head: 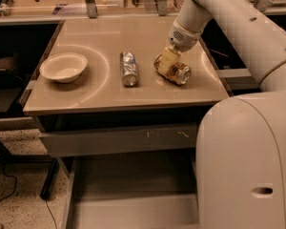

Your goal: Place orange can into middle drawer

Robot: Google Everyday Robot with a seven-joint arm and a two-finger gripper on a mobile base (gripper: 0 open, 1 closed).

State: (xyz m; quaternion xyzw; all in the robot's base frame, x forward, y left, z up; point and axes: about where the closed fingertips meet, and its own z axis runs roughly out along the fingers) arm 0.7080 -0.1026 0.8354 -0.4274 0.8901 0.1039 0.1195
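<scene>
The orange can [177, 72] lies on its side on the tan tabletop [100, 94], right of centre, with its shiny silver end facing front-right. My gripper [167, 61] reaches down from the upper right and rests against the can's upper-left part, partly covering it. The middle drawer [133, 199] is pulled open below the table's front edge, and its smooth grey floor shows. My arm's large white body [248, 161] hides the drawer's right side.
A slimmer silver-blue can [129, 68] lies on its side just left of the orange can. A white bowl [63, 67] sits at the table's left. A closed grey drawer front [119, 140] with small orange scratches is above the open drawer. Shelving and clutter stand behind the table.
</scene>
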